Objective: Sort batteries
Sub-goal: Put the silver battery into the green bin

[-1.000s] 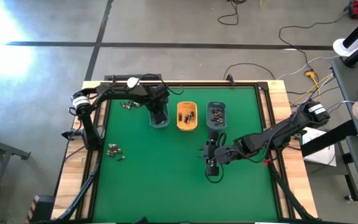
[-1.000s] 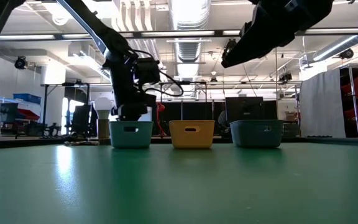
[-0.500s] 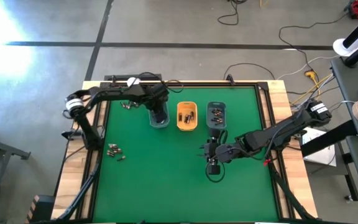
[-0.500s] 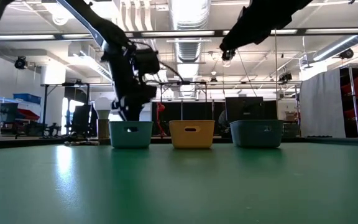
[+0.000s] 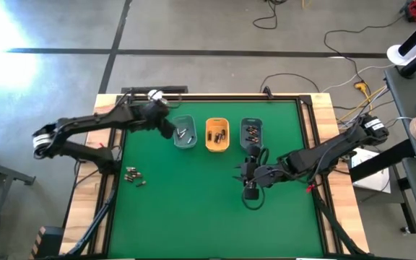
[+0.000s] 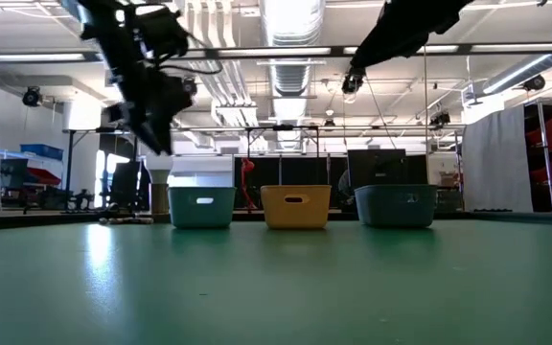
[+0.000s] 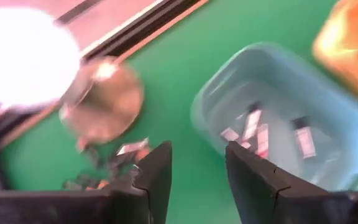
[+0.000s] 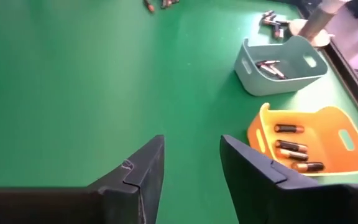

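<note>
A: While the three trays are holding some batteries already, how far along is the sorting looking?

B: Partway, I'd judge. Batteries are lying in the pale teal tray [image 5: 185,134], the orange tray [image 5: 217,135] and the dark teal tray [image 5: 251,133], but loose batteries [image 5: 134,175] are waiting near the left edge and more [image 5: 147,121] beside the metal dome [image 5: 153,95].

A: And the grippers?

B: The left gripper [image 7: 194,177] is hanging beside the pale teal tray, parted, gripping nothing. The right gripper [image 8: 188,168] is hovering mid-table, parted, empty. Motion blur is hiding battery types.

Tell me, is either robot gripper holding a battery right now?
No. The left gripper is open and empty beside the light-blue tray. The right gripper is open and empty above the green table.
</note>
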`<action>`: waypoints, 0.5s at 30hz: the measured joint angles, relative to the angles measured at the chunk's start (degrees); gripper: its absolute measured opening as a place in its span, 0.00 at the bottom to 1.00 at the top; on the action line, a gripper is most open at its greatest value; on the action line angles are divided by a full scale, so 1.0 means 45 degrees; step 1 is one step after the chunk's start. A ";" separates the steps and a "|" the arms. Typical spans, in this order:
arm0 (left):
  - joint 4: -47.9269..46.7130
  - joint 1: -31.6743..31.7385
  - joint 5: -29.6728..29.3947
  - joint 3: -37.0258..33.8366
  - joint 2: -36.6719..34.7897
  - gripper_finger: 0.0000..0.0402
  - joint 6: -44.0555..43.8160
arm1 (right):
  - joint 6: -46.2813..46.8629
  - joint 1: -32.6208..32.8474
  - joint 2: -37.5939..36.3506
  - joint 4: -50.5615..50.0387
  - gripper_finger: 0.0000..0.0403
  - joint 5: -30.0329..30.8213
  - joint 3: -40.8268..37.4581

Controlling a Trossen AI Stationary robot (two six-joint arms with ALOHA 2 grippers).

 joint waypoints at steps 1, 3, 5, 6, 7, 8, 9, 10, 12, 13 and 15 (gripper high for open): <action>0.0026 0.0072 -0.0103 -0.0496 -0.0360 0.35 -0.0355 | -0.0009 0.0000 0.0019 -0.0013 0.38 0.0072 -0.0049; 0.0379 0.0201 -0.0122 -0.1458 -0.0875 0.39 -0.0997 | -0.0173 0.0000 0.0035 -0.0089 0.41 0.0169 -0.0128; 0.1272 0.0356 -0.0131 -0.2369 -0.1202 0.43 -0.1568 | -0.0232 -0.0015 0.0059 0.0017 0.44 0.0230 -0.0133; 0.1850 0.0427 -0.0172 -0.2773 -0.1284 0.46 -0.1721 | -0.0251 -0.0029 0.0062 0.0019 0.45 0.0238 -0.0133; 0.2494 0.0499 -0.0312 -0.3146 -0.1309 0.48 -0.1806 | -0.0283 -0.0029 0.0070 0.0031 0.47 0.0237 -0.0138; 0.3193 0.0557 -0.0422 -0.3475 -0.1267 0.51 -0.1837 | -0.0291 -0.0029 0.0079 0.0109 0.48 0.0237 -0.0143; 0.3785 0.0635 -0.0466 -0.3719 -0.1168 0.53 -0.1757 | -0.0291 -0.0029 0.0083 0.0189 0.49 0.0237 -0.0143; 0.4344 0.0731 -0.0477 -0.3905 -0.1008 0.55 -0.1596 | -0.0271 -0.0029 0.0083 0.0256 0.50 0.0237 -0.0147; 0.5137 0.0990 -0.0458 -0.4028 -0.0606 0.57 -0.1501 | -0.0051 -0.0029 0.0083 0.0262 0.52 0.0234 -0.0143; 0.5288 0.1157 -0.0453 -0.4028 -0.0383 0.58 -0.1514 | 0.0123 -0.0029 0.0083 0.0253 0.53 0.0231 -0.0144; 0.5222 0.1651 -0.0466 -0.3909 0.0096 0.59 -0.1586 | 0.0404 -0.0014 0.0083 0.0193 0.54 0.0227 -0.0143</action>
